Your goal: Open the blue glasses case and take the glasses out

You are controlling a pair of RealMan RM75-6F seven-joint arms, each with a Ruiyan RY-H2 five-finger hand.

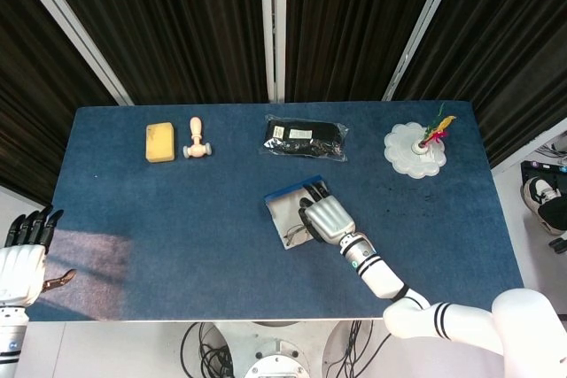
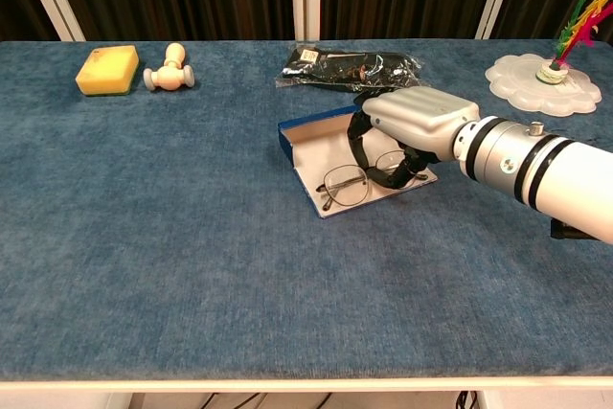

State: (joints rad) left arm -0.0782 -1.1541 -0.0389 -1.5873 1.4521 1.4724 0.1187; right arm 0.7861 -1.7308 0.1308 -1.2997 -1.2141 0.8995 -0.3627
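The blue glasses case (image 2: 305, 137) lies open near the table's middle, its pale lining up; in the head view the case (image 1: 280, 204) is half covered. Thin wire-rimmed glasses (image 2: 342, 186) rest in it, the left lens in plain sight. My right hand (image 2: 417, 118) is low over the case, with dark fingers (image 2: 360, 139) and thumb curled around the glasses' bridge and pinching it. From above, the right hand (image 1: 328, 216) hides most of the glasses (image 1: 291, 235). My left hand (image 1: 22, 254) hangs off the table's front left corner, fingers straight, holding nothing.
Along the far edge sit a yellow sponge (image 2: 106, 69), a small wooden roller (image 2: 170, 69), a black plastic packet (image 2: 345, 66) just behind the case, and a white plate (image 2: 536, 81) with a feathered shuttlecock at the far right.
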